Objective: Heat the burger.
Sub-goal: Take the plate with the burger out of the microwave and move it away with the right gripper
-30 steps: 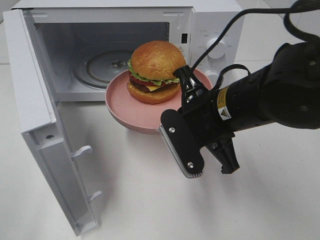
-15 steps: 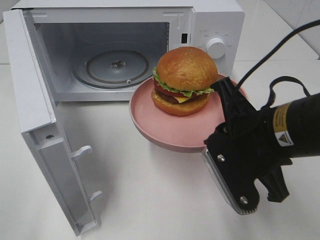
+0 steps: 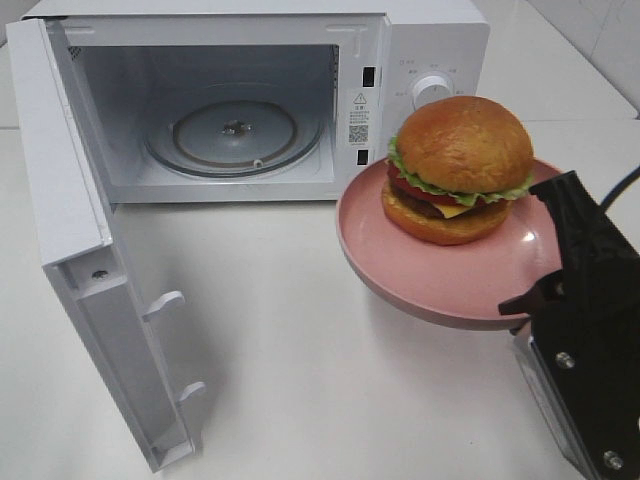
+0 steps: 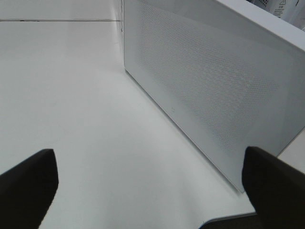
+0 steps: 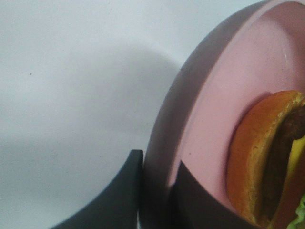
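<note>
Since the earlier frame the pink plate (image 3: 440,280) with the burger (image 3: 458,170) on it has travelled rightward, away from the microwave's open mouth, and now hangs in front of the control panel side, well clear of the cavity; the right arm has slid with it toward the lower right corner of the high view.

Going left to right: the microwave door (image 3: 95,250) stands swung wide open at the far left, its free edge toward the camera. Beside it the white microwave (image 3: 240,30) shows its bare cavity with the glass turntable (image 3: 235,135) inside. The knob (image 3: 432,92) on the panel peeks out just behind the bun. Then comes the plate, lifted above the white table (image 3: 300,380), the burger sitting upright near its middle. At the far right the right gripper (image 5: 155,191) is clenched on the plate's rim, one finger under the edge and one on the inner surface.

The left gripper (image 4: 147,186) stands spread wide, grasping nothing, near the perforated outer face of the door.
</note>
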